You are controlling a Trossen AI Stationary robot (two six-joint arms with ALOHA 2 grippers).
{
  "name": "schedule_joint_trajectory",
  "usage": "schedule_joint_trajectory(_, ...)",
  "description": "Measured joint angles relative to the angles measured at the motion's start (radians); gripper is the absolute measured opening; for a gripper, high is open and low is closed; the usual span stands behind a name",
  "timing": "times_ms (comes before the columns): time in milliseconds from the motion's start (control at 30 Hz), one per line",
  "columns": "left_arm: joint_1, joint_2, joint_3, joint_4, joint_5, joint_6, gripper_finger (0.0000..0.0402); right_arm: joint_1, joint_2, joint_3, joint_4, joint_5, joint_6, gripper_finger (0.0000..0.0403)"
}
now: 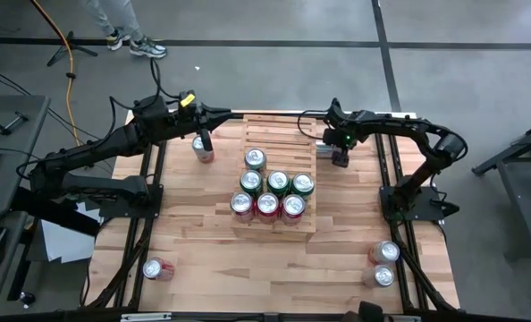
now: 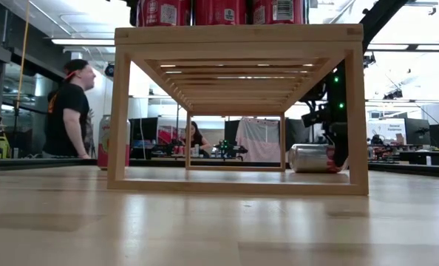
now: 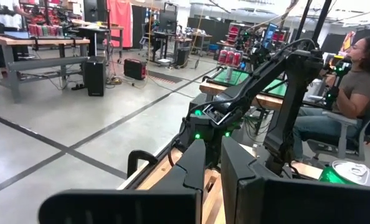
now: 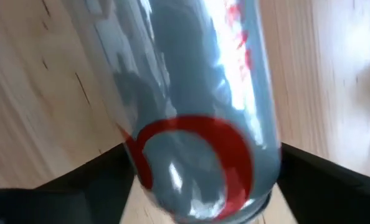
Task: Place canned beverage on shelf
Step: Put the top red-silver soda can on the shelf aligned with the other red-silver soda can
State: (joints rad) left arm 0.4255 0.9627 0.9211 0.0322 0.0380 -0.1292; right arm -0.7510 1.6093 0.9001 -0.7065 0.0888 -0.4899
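The right claw [image 1: 340, 157] is in the upper right of the high view, just right of the shelf [image 1: 288, 134]. Its two dark fingers [image 4: 79, 177] are spread wide, one on each side of a silver can with a red ring [image 4: 191, 112] that lies on its side on the bench [image 1: 355, 224]. I cannot tell if the fingers are touching the can yet, so it does not look held. In the low view this can [image 2: 312, 158] shows at the right, behind the shelf's leg. A can like this is probably round, smooth and slippery, so it may roll away. It is stiff if full, but thin metal can dent if squeezed too hard. The best place to grab looks like the middle of its round side. The shelf sits in the middle of the bench with seven cans already standing on it. The left claw [image 1: 206, 143] is shut and holds nothing, in the upper left by an upright can [image 1: 203, 149].
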Motion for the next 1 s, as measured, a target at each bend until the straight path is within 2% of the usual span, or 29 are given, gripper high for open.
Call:
schedule_joint_trajectory(100, 0.0, 0.0, 0.0, 0.033, 0.0, 0.001, 0.0001, 0.002, -0.009, 0.0, -0.036, 0.021, 0.003, 0.028)
schedule_joint_trajectory(333, 0.0, 0.0, 0.0, 0.077, -0.002, 0.028, 0.0041, 0.003, -0.107, 0.0, -0.093, 0.031, 0.073, 0.0276)
schedule_joint_trajectory(633, 0.004, 0.0, 0.016, 0.094, -0.002, -0.003, 0.0159, 0.003, -0.367, 0.0, -0.188, 0.062, 0.211, 0.0276)
schedule_joint_trajectory(833, 0.029, 0.039, 0.116, 0.039, 0.033, -0.086, 0.025, 0.006, -0.555, 0.004, -0.202, 0.061, 0.345, 0.0276)
schedule_joint_trajectory(1000, 0.034, 0.111, 0.237, -0.064, 0.079, -0.065, 0.0298, 0.043, -0.62, 0.084, -0.203, 0.06, 0.427, 0.0276)
